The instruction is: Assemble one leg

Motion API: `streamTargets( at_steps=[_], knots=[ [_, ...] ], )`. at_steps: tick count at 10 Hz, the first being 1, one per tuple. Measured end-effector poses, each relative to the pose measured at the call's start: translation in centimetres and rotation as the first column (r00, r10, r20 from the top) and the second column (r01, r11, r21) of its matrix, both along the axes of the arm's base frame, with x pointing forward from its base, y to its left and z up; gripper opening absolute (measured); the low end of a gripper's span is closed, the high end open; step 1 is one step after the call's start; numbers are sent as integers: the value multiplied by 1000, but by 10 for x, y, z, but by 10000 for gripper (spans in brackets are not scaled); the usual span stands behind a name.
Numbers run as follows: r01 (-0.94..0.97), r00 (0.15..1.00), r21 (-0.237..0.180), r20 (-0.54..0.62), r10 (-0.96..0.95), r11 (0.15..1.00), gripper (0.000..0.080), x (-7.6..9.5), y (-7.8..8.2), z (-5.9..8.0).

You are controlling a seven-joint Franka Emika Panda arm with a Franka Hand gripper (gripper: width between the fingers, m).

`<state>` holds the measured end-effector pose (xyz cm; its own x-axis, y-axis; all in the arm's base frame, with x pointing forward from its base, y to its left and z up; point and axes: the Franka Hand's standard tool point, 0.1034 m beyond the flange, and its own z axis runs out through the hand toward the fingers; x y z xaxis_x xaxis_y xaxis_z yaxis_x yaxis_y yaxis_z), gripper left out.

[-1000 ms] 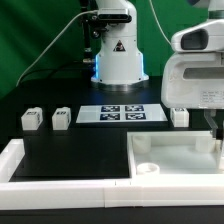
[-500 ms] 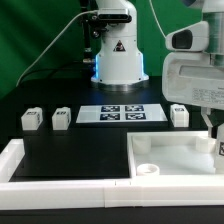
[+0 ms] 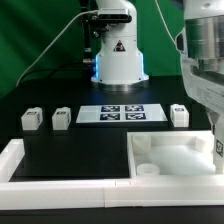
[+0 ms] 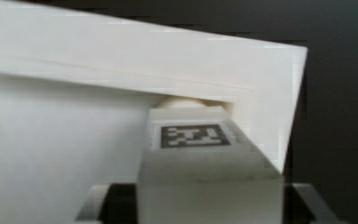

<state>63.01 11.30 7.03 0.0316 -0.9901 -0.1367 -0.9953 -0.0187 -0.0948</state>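
Note:
My gripper (image 3: 217, 143) stands at the exterior view's right edge, over the near right corner of the large white panel (image 3: 165, 153). In the wrist view the gripper (image 4: 208, 208) is shut on a leg (image 4: 204, 160), a white post with a square marker tag. The leg's end sits at a round socket (image 4: 194, 101) in the panel's corner (image 4: 87, 110). Whether it is seated there I cannot tell. Three more legs stand on the black table: two at the left (image 3: 32, 119) (image 3: 62, 117) and one at the right (image 3: 180, 114).
The marker board (image 3: 122, 113) lies in the middle, in front of the robot base (image 3: 118, 60). A white L-shaped rail (image 3: 60, 190) borders the table's front and left. The panel has another round socket (image 3: 147, 170) at its near left corner.
The arm's hand has turned and now reaches less far into the exterior view. The fingertips stay at the panel's near right corner. The loose legs have not moved.

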Motion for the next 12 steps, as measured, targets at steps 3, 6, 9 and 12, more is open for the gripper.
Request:
streamTargets(
  at_steps=[3, 6, 9, 12],
  knots=[
    [-39, 999, -4, -1, 39, 999, 526, -2, 1, -2],
    [-372, 927, -48, 35, 374, 927, 644, -2, 1, -2],
    [-719, 686, -116, 44, 726, 686, 648, -4, 10, -3],
    [-868, 471, -157, 36, 881, 470, 649, -3, 6, -3]
  ],
)
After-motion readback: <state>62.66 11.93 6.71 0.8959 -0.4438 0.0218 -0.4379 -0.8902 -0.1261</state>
